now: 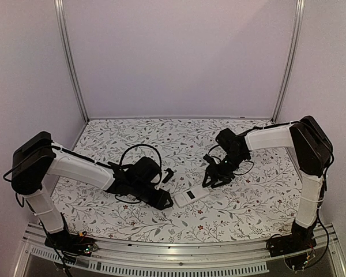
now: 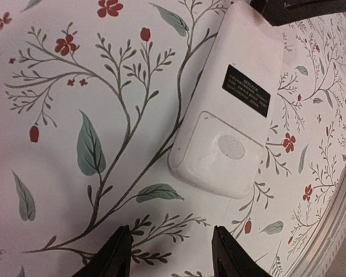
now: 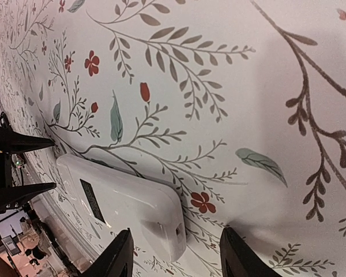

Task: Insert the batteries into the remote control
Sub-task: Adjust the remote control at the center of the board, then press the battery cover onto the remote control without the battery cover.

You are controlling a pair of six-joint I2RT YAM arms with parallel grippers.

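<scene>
The white remote control [image 1: 191,196] lies back up on the flowered cloth between my two grippers. In the left wrist view the remote [image 2: 219,138] shows a dark label and a closed cover with an oval grip mark. My left gripper [image 1: 166,201] is open and empty, with its tips [image 2: 172,254] just short of the remote's near end. My right gripper [image 1: 211,180] is open, and its jaws [image 3: 176,254] straddle the remote's other end [image 3: 127,202] without touching it.
The flowered cloth [image 1: 161,138] covers the table. A looped black cable [image 1: 139,151] lies by the left arm. A metal rail [image 1: 179,262] runs along the near edge. White walls stand on three sides.
</scene>
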